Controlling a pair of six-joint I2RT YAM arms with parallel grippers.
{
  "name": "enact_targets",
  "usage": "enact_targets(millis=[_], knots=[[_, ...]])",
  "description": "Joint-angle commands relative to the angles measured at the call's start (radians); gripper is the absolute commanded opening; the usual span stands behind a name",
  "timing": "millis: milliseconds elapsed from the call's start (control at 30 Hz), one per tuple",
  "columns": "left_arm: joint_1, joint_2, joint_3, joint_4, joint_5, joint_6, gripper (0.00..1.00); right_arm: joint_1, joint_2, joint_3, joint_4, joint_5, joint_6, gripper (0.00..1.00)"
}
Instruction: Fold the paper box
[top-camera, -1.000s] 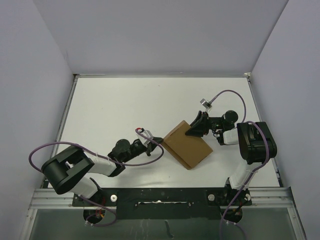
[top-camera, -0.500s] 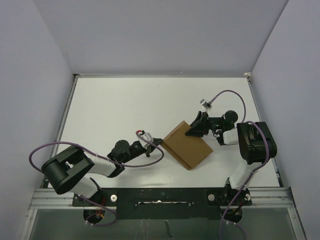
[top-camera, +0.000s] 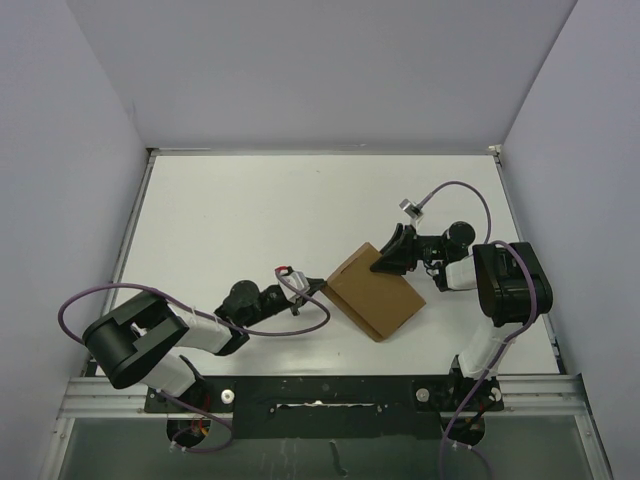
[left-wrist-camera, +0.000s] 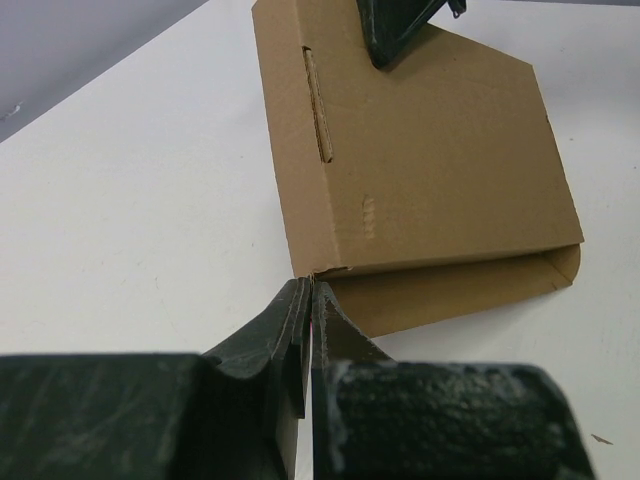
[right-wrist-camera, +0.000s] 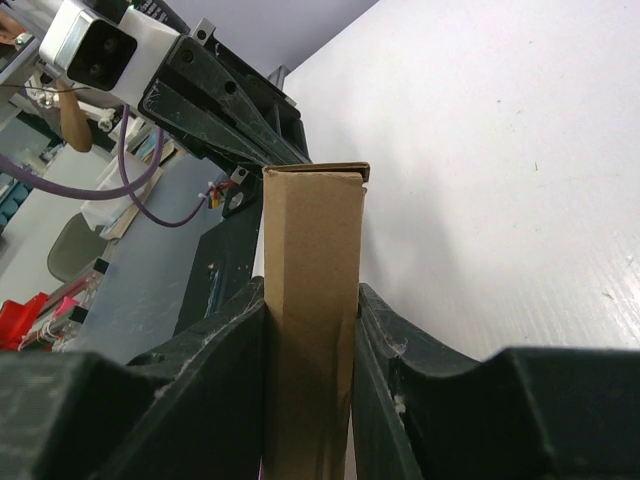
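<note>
The paper box (top-camera: 376, 291) is a thin brown cardboard box, folded into shape, in the middle of the white table (top-camera: 230, 220). My right gripper (top-camera: 392, 256) is shut on its far edge. In the right wrist view the paper box (right-wrist-camera: 312, 240) stands edge-on between the two fingers (right-wrist-camera: 400, 350), which press on both faces. My left gripper (top-camera: 316, 291) is shut, and its tips (left-wrist-camera: 312, 288) touch the near corner of the paper box (left-wrist-camera: 420, 160), beside a lower flap that sticks out. The box top has a slot (left-wrist-camera: 318, 105).
Pale walls close the table in on the left, back and right. A dark plate (top-camera: 320, 385) runs along the near edge between the arm bases. Purple cables (top-camera: 460, 190) loop off both arms. The right arm's wrist camera (right-wrist-camera: 95, 52) shows just beyond the box.
My left gripper has turned slightly, still at the box's near corner. The right gripper and the box have stayed put.
</note>
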Motion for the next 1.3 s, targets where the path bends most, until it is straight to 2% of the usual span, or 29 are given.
enact_targets(millis=[0,500,1267], knots=[[-0.013,-0.028,-0.014,0.034,0.034,0.048,0.0,-0.026,0.013,-0.005,0.047,0.052,-0.048,0.0],[-0.037,0.032,-0.029,0.129,0.019,0.112,0.0,-0.049,0.013,-0.033,-0.012,0.103,-0.109,0.0],[-0.06,0.037,-0.018,0.112,-0.003,0.169,0.0,-0.059,-0.032,-0.052,-0.22,0.174,-0.259,0.0]])
